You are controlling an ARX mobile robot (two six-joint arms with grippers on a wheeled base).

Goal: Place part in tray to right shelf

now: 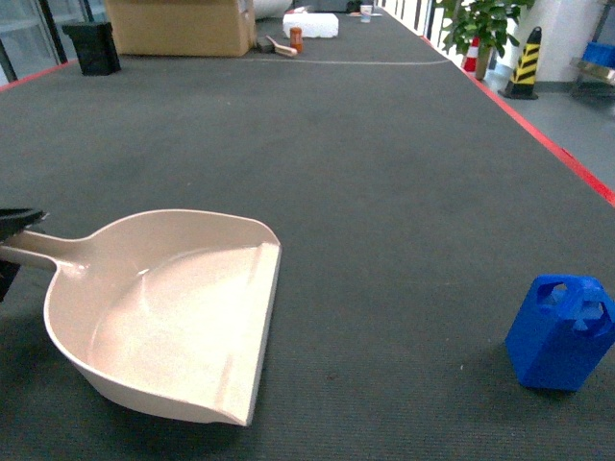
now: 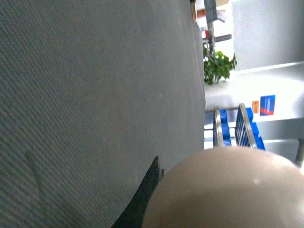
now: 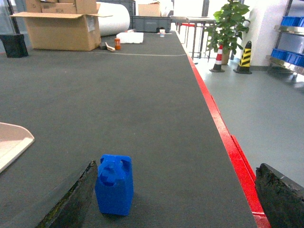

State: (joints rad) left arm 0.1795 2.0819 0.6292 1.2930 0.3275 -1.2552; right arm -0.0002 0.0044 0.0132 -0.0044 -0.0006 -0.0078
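The beige dustpan-shaped tray (image 1: pixel 173 307) lies on the dark mat at the left, its handle pointing to the left edge. My left gripper (image 1: pixel 10 248) is shut on that handle. In the left wrist view the tray (image 2: pixel 228 190) fills the lower right beside one black finger (image 2: pixel 145 194). The small blue part (image 1: pixel 560 331) stands upright on the mat at the lower right, well apart from the tray. My right gripper (image 3: pixel 175 197) is wide open well above the mat, and in its view the part (image 3: pixel 114 184) shows just inside its left finger (image 3: pixel 71 199). A steel shelf with blue crates (image 2: pixel 235 128) shows far off.
A red line (image 1: pixel 557 149) marks the mat's right edge, with grey floor beyond it. At the far end stand a cardboard box (image 1: pixel 178 24), a black bin (image 1: pixel 93 46) and a white pack (image 1: pixel 310 24). A potted plant (image 1: pixel 485 24) and a striped bollard (image 1: pixel 525 62) are off the mat.
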